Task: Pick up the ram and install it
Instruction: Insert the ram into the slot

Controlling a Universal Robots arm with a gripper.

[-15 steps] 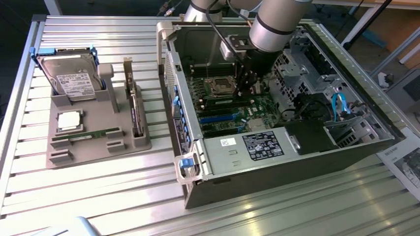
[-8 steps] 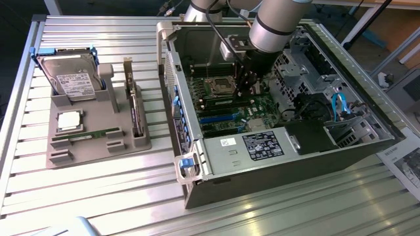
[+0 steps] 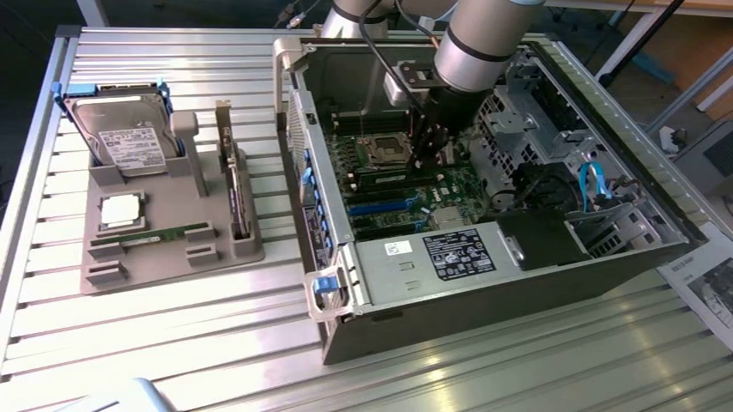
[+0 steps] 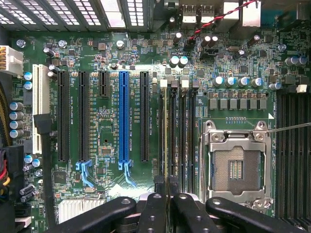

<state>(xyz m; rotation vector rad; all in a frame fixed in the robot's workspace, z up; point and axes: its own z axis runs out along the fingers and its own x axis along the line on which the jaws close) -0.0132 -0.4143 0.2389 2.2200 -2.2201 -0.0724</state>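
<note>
The gripper (image 4: 169, 211) has its fingers close together on a thin dark edge. I judge this to be the ram (image 4: 168, 185), held edge-on just beside the socket (image 4: 236, 167), over the memory slots (image 4: 181, 131) that run along it. A ram is light and stiff, yet brittle and smooth-faced. It is best pinched on its flat faces near the middle, clear of the contact edge, and pressed down square. Further from the socket, outside the case (image 3: 481, 292), the tray (image 3: 172, 262) holds a second stick (image 3: 149, 233) standing on its long edge. The white lettering beside the blue slot (image 4: 124, 119) is too small to read, as are the labels on the power supply (image 3: 461, 255) and hard drive (image 3: 129, 142).
</note>
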